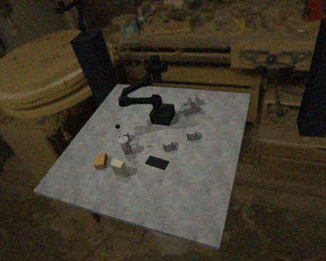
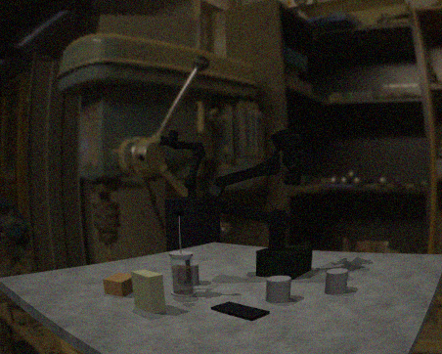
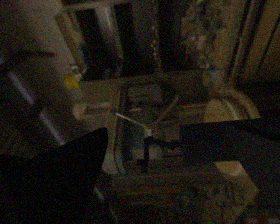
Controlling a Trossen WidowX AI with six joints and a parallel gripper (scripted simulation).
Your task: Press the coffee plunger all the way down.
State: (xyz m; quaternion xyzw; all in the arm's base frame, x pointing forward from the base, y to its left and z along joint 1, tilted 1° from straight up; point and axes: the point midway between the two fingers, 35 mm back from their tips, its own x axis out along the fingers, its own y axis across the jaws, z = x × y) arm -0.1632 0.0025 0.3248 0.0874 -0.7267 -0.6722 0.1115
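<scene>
- You can read no writing or brand on anything here; the frames are too dim and grainy.
- Your coffee press [image 2: 183, 274] stands upright on the table [image 2: 376, 318], its thin plunger rod [image 2: 179, 234] raised, just beside the cream block [image 2: 149, 290] and orange block [image 2: 117, 284].
- Your pincer [image 3: 141, 155] is spread wide, grasping nothing, raised well above and behind the press, facing the background clutter.

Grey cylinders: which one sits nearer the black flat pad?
The left grey cylinder, beside the black flat pad; the other cylinder stands farther right, toward the table edge.
</scene>
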